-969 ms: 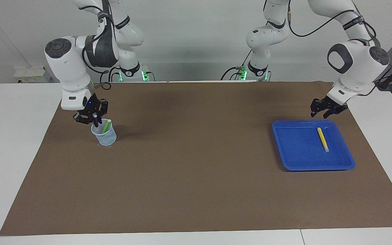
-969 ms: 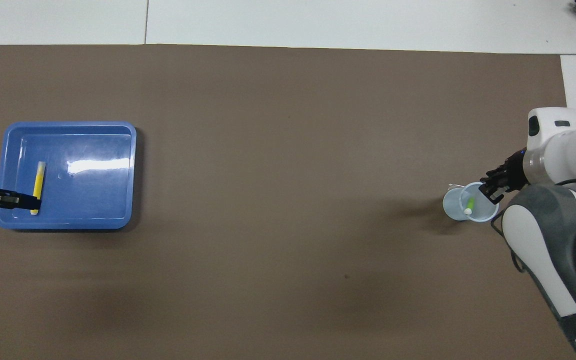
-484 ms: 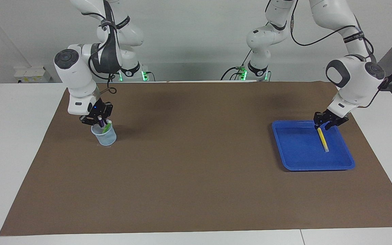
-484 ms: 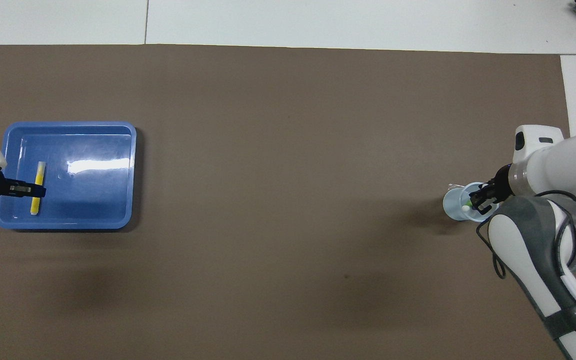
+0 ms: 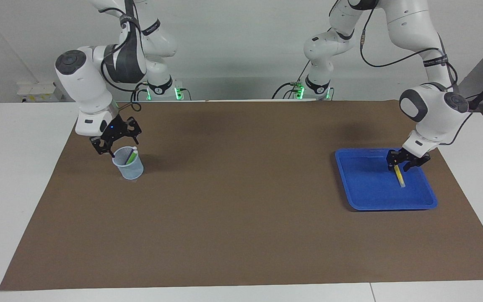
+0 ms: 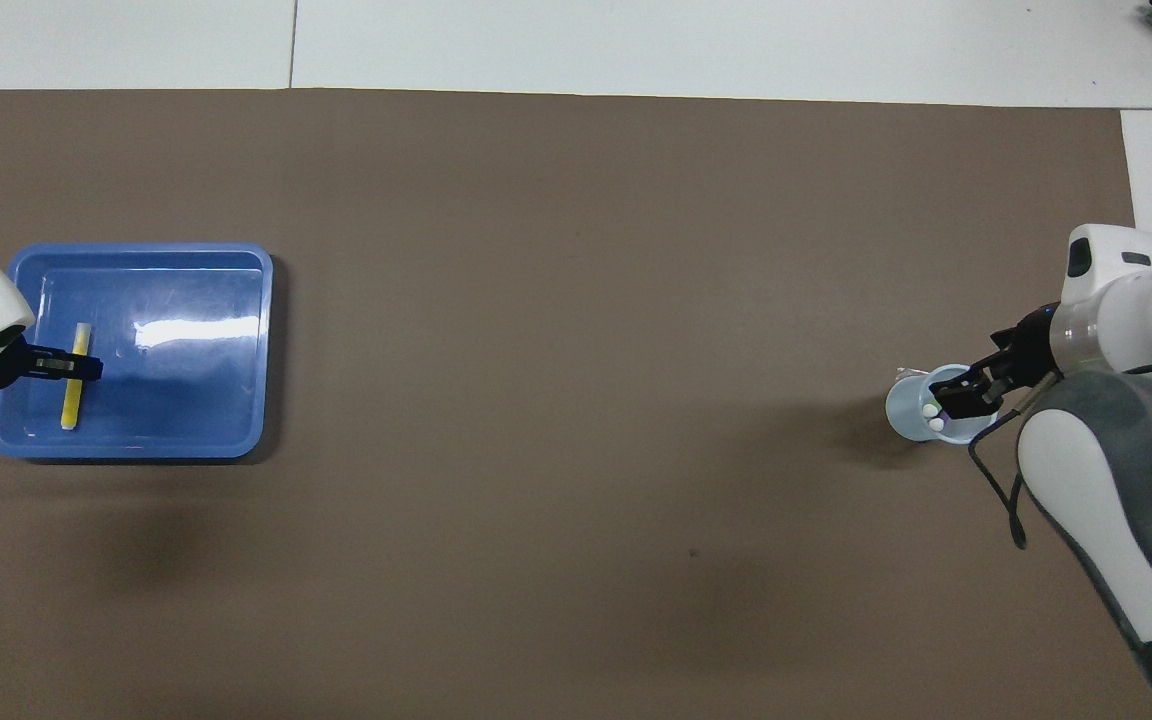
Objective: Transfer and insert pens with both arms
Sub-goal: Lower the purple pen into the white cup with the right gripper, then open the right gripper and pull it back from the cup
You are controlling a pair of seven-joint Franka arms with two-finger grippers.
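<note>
Left gripper (image 5: 401,164), jaws around the yellow pen (image 5: 399,176) in the blue tray (image 5: 375,197); grip unclear. Right gripper (image 5: 115,144), jaws spread empty, over the cup (image 5: 129,167) holding green pen (image 5: 131,157) and half-hidden purple pen (image 6: 953,412).

- White table (image 5: 23,176), bare along its edges, seam visible in the top (image 6: 293,45).
- Large brown rectangular mat (image 5: 241,209) spread flat over most of the table.
- Shallow blue plastic tray (image 5: 361,193) resting on the mat toward the left arm's end.
- Small pale-blue translucent plastic cup (image 5: 130,170), upright on the mat toward the right arm's end, well apart from the tray.
</note>
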